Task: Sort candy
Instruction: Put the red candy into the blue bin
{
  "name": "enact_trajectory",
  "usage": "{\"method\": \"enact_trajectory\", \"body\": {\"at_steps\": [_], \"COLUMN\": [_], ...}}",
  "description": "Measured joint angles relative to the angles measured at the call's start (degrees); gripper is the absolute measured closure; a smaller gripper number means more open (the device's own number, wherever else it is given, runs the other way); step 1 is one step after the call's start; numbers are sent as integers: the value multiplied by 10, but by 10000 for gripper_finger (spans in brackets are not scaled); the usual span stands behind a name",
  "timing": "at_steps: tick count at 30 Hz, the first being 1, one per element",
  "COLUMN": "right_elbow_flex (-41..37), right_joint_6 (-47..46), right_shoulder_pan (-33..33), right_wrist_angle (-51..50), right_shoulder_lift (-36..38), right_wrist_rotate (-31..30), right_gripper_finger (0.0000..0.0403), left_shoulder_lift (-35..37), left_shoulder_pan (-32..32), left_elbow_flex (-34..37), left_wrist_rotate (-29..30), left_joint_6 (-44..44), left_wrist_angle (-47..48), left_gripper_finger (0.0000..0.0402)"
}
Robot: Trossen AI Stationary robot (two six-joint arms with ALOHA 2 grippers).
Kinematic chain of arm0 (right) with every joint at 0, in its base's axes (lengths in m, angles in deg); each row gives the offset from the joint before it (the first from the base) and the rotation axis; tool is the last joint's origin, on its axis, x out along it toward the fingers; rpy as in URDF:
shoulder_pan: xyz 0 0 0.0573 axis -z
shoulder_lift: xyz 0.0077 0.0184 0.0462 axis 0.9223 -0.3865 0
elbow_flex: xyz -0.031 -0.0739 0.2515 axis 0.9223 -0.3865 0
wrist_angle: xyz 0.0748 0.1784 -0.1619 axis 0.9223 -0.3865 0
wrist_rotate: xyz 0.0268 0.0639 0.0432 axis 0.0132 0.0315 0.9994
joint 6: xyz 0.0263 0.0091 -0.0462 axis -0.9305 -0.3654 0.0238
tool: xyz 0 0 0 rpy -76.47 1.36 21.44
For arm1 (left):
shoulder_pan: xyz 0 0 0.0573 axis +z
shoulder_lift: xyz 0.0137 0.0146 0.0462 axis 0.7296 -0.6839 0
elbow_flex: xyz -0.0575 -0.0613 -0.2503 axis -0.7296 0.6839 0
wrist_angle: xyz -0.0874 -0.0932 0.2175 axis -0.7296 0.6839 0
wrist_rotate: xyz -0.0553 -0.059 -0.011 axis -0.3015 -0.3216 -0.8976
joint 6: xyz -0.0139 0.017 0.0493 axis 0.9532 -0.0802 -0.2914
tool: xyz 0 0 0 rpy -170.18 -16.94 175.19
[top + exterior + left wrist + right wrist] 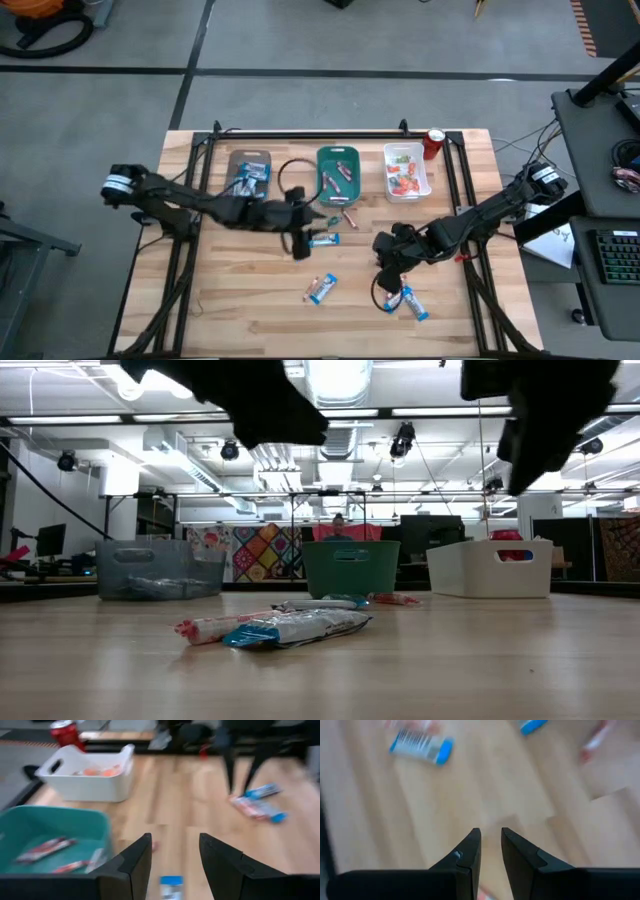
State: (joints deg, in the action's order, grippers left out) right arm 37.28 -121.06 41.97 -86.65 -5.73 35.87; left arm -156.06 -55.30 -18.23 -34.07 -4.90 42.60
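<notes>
We judge the sorting partly done: blue-and-white bar wrappers lie in the translucent grey plastic tray [248,172], slim red sticks in the teal plastic tray [338,173], and small red and orange pieces in the white plastic tray [407,170]. Several wrapped candies remain on the wooden worktop [240,300]: one blue-and-white bar [325,240] just ahead of the left jaws [298,243], which stand open and empty, another bar [320,289] between the arms, and a third [412,303] just below the right jaws [385,283], which are nearly closed on nothing.

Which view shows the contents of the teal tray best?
The left wrist view: it looks down into the teal tray and shows slim wrapped candy sticks on its floor. The high view shows tray and sticks, only small. The low view shows just its outer wall. The right wrist view misses it.
</notes>
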Motion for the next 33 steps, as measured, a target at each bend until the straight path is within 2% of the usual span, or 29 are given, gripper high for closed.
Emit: {"method": "enact_trajectory", "body": {"at_steps": [3, 6, 12, 16, 22, 33], "right_elbow_flex": [-1, -2, -2, -2, -3, 7], "right_joint_6": [44, 81, 86, 80, 80, 113], "right_shoulder_pan": [-5, -18, -55, -74, -81, -81], "right_wrist_angle": [-11, -40, -104, -108, -107, -109], "right_shoulder_lift": [0, 0, 0, -2, -48, -137], "right_wrist_rotate": [65, 103, 115, 107, 97, 99], "right_gripper_finger": [335, 335, 335, 335, 335, 335], "left_shoulder_lift": [20, 38, 73, 100, 145, 165], "left_shoulder_pan": [-35, -67, -124, -153, -182, -189], "left_elbow_flex": [48, 86, 121, 132, 135, 135], "left_wrist_rotate": [0, 15, 86, 118, 160, 165], "left_joint_6": [21, 40, 66, 67, 42, 25], "left_wrist_angle": [-62, -110, -123, -120, -117, -115], "left_gripper_finger": [254, 254, 254, 254, 254, 254]}}
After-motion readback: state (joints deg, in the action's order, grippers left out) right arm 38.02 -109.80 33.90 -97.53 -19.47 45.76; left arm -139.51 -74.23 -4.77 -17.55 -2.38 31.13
